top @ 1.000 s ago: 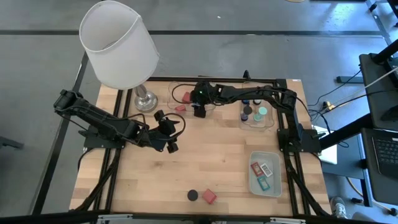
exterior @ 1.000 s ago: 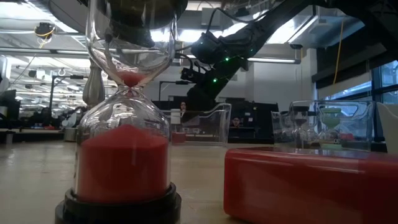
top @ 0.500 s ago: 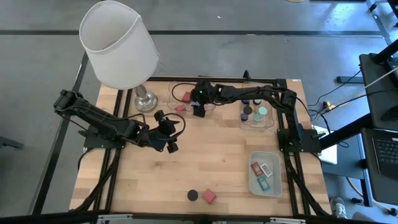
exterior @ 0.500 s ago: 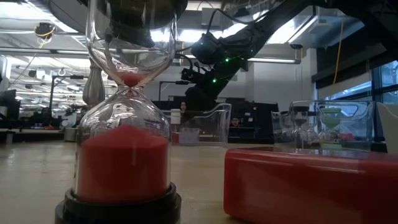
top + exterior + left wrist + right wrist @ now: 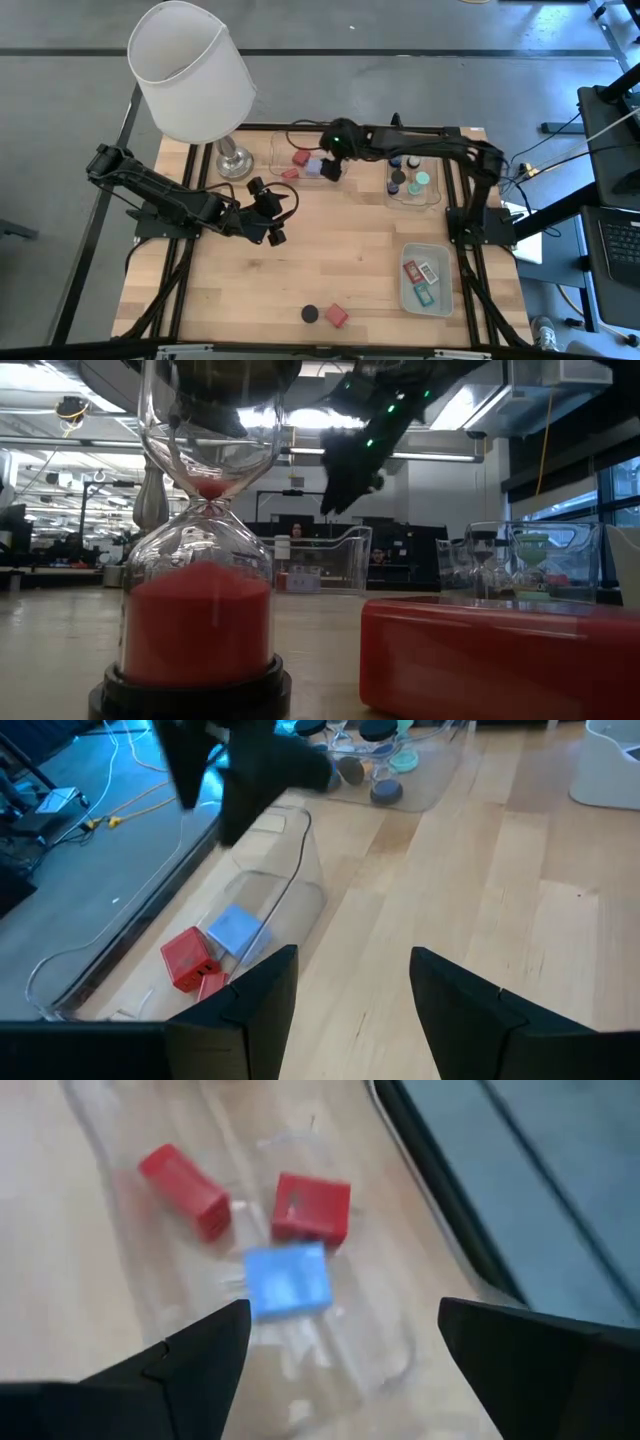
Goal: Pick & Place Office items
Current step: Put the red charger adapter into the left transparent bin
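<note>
My right gripper (image 5: pixel 331 171) (image 5: pixel 340 1342) hangs open above the clear tray (image 5: pixel 280 150) at the table's far side and touches nothing. In that tray lie a lavender-blue cube (image 5: pixel 313 168) (image 5: pixel 288 1280) and two red blocks (image 5: pixel 312 1207) (image 5: pixel 185 1190), resting on its floor. My left gripper (image 5: pixel 274 231) (image 5: pixel 350 990) waits open over the table's middle, left of centre. Near the near edge stand a black-based hourglass with red sand (image 5: pixel 310 314) (image 5: pixel 200 560) and a red block (image 5: pixel 335 316) (image 5: pixel 500 650).
A white-shaded lamp (image 5: pixel 190 70) stands at the far left on its metal base (image 5: pixel 233 160). A second clear tray (image 5: pixel 436 190) at the far right holds small hourglasses. A pale-green tray (image 5: pixel 443 260) at the right holds flat teal, red and white rectangles. Bare wood lies in the middle.
My right gripper has risen out of the clear tray and drawn a little toward the table's right and far edge. The lavender-blue cube, hidden under the gripper before, now lies uncovered in the tray beside the red blocks.
</note>
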### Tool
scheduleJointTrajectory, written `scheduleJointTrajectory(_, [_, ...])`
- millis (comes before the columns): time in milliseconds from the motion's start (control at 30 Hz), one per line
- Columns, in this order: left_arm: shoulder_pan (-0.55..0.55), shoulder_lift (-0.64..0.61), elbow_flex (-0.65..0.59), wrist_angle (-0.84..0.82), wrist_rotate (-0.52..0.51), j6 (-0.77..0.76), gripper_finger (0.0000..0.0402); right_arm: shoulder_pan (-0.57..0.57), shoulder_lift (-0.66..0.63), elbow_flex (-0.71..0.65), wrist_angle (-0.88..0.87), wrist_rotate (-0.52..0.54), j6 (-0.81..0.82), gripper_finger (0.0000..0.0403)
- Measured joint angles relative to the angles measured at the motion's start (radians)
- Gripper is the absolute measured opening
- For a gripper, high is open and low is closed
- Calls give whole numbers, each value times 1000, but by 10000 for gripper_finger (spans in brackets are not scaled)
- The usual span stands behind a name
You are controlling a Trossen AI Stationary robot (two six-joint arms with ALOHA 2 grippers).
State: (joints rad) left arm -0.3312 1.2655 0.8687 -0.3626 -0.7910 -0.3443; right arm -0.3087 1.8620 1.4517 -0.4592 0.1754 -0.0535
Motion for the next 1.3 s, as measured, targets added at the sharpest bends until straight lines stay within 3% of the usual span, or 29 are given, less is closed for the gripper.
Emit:
scheduleJointTrajectory(200, [0, 0, 0, -2, 2, 0, 191, 79, -133, -13, -196, -53, 136, 313])
scheduleJointTrajectory(433, [-1, 0, 0, -1, 109, 3, 191, 299, -189, -50, -293, -54, 244, 302])
scheduleJointTrajectory(633, [-1, 0, 0, 22, 218, 86, 191, 499, -189, -55, -343, 52, 424, 296])
scheduleJointTrajectory(800, [-1, 0, 0, 32, 228, 41, 193, 647, -180, -55, -342, 153, 675, 296])
scheduleJointTrajectory(1000, [-1, 1, 0, 32, 221, 8, 191, 803, -180, -108, -289, 233, 912, 297])
scheduleJointTrajectory(1300, [-1, 1, 0, 30, 212, -14, 192, 936, -124, -222, 76, 233, 1032, 320])
